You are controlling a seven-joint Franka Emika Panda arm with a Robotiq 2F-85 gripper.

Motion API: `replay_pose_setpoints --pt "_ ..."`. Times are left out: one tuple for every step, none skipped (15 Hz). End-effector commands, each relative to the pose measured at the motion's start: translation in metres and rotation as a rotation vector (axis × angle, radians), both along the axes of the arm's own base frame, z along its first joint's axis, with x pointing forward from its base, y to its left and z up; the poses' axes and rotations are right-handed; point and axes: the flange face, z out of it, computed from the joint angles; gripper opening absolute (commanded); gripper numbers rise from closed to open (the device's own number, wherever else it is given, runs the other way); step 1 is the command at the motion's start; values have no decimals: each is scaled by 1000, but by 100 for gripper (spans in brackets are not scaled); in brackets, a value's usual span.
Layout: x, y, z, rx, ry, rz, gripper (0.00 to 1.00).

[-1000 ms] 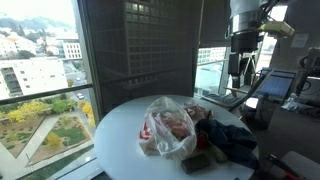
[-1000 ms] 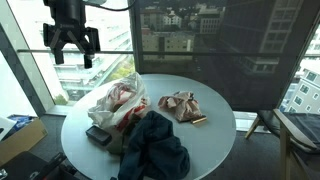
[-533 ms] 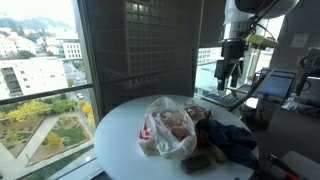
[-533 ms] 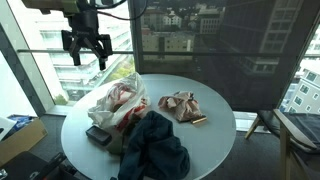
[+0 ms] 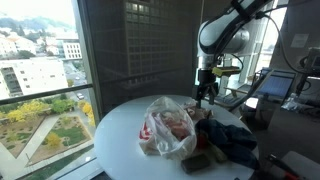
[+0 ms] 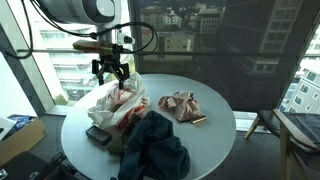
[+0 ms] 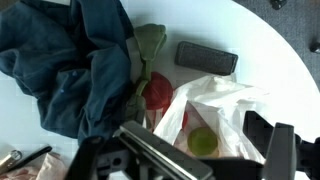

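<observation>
Beside tall windows (image 5: 40, 80) over a city stands a round white table (image 6: 215, 135) with a small clutter on it. 1 robot arm reaches down from above. Its gripper (image 6: 112, 75) hangs just over a thin plastic bag (image 6: 115, 102), and the second exterior view shows it there (image 5: 205, 95). The 2 fingers are spread as wide as they go and point straight down. Nothing is between them, and they seem to be just clear of the bag.

The bag (image 7: 215, 110) sits on the table with its top slumped open, probably because nothing holds up the soft film. Red and green items inside keep it bulging. Touching the bag is a blue cloth (image 6: 152, 148), crumpled in a heap the way soft fabric settles. A flat black block (image 7: 207, 58) lies just beside both, near the table's edge. A patterned rag (image 6: 180, 105) lies apart, toward the table's middle. From the wrist view, the bag's mouth is directly below the fingers.
</observation>
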Motion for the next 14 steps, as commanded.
replay_pose_setpoints --pt "49 32 -22 -14 28 20 100" --pt "58 34 -29 -18 39 19 100" --pt "64 35 -36 -10 57 18 100" --pt "71 38 -42 -19 59 22 100" --pt "76 41 -48 -23 64 28 100" --pt "84 43 -53 -19 63 39 100" --pt "91 45 -59 -13 65 35 100" --pt "96 46 -65 -22 66 37 100" --pt "102 47 -74 -50 67 50 100" --pt "107 45 -83 -93 66 65 100" --pt "111 43 -91 -124 74 77 100" --pt "114 41 -100 -160 84 85 100" --pt "115 41 -108 -181 101 94 100" --pt "114 46 -117 -199 117 110 100"
